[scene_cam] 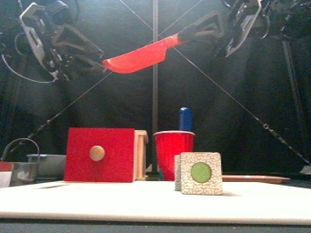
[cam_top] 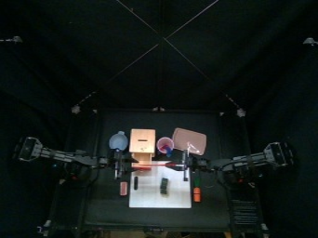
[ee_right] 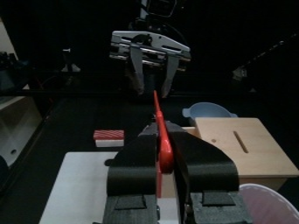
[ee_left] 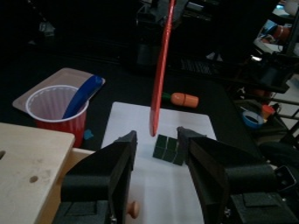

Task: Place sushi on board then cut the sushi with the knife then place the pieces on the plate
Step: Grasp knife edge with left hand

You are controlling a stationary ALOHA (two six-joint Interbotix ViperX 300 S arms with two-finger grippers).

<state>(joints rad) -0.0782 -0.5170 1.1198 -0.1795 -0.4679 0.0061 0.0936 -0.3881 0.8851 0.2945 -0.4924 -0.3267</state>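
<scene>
High over the table my right gripper [ee_right: 162, 140] is shut on the handle end of a red toy knife [scene_cam: 140, 56]. The blade slants down toward my left gripper [ee_left: 156, 136], whose jaws stand open on either side of the tip without touching it. The top view shows the knife [cam_top: 152, 167] spanning between the left gripper [cam_top: 125, 167] and the right gripper [cam_top: 187, 165]. Below them the sushi roll [scene_cam: 201, 173], dark green outside with a green centre, stands on the white cutting board [cam_top: 159, 200]. The pink plate [cam_top: 191, 139] lies behind, at the right.
A red cup [scene_cam: 173, 153] holding the blue knife [scene_cam: 185, 118] stands behind the board, beside the wooden box with a red drawer front [scene_cam: 100, 155]. A blue-grey bowl [cam_top: 118, 141] sits at the back left. An orange toy [cam_top: 196, 192] lies right of the board and a red-striped toy [cam_top: 122, 186] left of it.
</scene>
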